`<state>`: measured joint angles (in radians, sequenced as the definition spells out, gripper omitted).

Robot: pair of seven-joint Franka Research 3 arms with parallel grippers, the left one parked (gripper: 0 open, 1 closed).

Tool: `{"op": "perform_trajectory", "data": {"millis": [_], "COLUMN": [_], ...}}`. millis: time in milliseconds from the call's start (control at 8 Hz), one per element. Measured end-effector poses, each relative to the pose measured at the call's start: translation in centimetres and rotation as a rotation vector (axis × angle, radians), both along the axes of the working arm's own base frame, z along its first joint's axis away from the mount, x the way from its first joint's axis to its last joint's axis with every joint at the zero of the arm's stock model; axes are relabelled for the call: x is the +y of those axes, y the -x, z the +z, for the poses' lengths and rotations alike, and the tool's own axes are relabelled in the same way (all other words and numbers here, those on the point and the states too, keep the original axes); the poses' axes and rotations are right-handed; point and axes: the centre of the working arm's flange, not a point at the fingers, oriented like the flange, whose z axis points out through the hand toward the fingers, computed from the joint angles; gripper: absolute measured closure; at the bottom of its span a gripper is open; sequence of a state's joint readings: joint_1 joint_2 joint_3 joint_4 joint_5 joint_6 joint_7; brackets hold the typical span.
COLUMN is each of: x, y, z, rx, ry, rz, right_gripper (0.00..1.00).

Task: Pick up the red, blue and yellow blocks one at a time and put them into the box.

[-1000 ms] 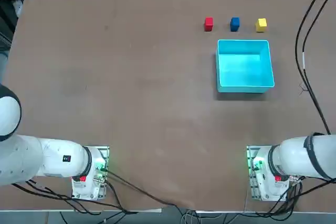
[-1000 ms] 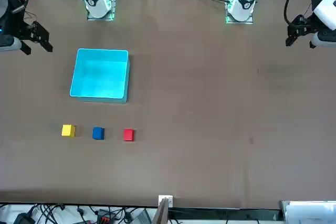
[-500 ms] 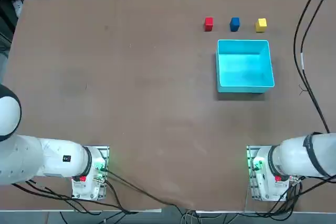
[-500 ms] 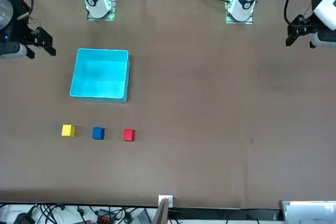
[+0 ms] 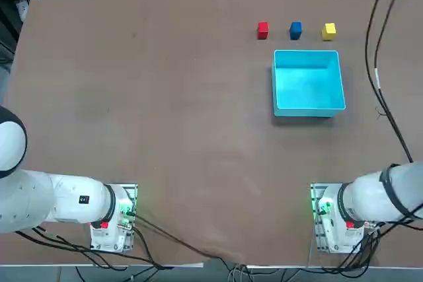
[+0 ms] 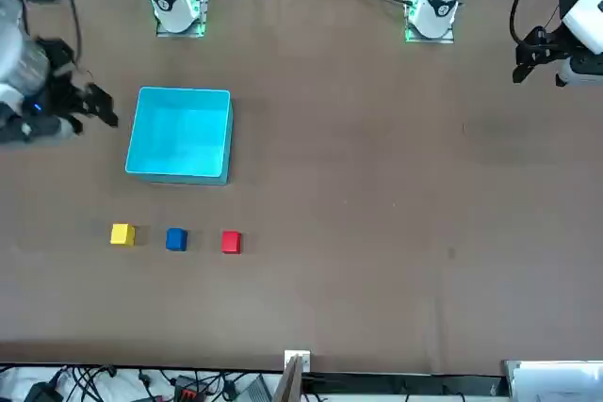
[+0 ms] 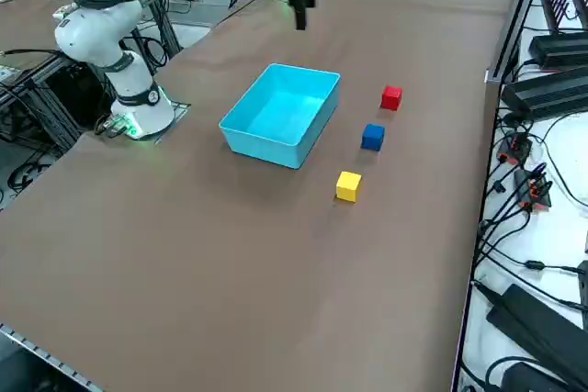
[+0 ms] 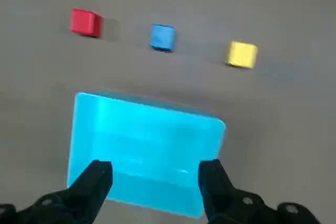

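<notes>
The red block [image 5: 262,29], the blue block [image 5: 295,29] and the yellow block [image 5: 329,30] lie in a row on the brown table, just beyond the far wall of the box [image 5: 308,84]. The light cyan box holds nothing. My right gripper [image 6: 97,105] hangs high over the table, open and holding nothing. In the wrist view its fingers [image 8: 97,181] frame the near wall of the box [image 8: 147,145], with the red block [image 8: 85,22], blue block [image 8: 162,37] and yellow block [image 8: 242,54] beyond. The side view shows the gripper [image 7: 300,2] above the box [image 7: 280,115].
Both arm bases [image 5: 330,219] stand at the table's near edge. Cables and equipment [image 7: 542,61] line the far edge past the blocks. A black cable [image 5: 380,77] hangs over the table's right side.
My right gripper has moved from the table's right edge inward toward the box and blocks, staying open. The blocks and the box have not moved.
</notes>
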<state>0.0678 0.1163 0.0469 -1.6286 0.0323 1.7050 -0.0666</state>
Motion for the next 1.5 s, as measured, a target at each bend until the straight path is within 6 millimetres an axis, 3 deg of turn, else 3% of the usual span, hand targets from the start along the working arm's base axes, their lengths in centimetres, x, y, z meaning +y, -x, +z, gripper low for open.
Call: {"op": "perform_trajectory", "data": {"millis": [375,750,1125,1500], "x": [9.3,15.5,18.4,20.3], "y": [-5.3,-7.9,-9.0,-9.9], "z": [-8.8,-16.6,-23.1,-27.5], "rx": [-0.011,-0.089,-0.153,-0.184], "ry": [-0.014,-0.041,-0.056,0.034], "rz": [0.085,0.022,-0.004,-0.028], "right_gripper": [0.0,0.0,0.0,0.0]}}
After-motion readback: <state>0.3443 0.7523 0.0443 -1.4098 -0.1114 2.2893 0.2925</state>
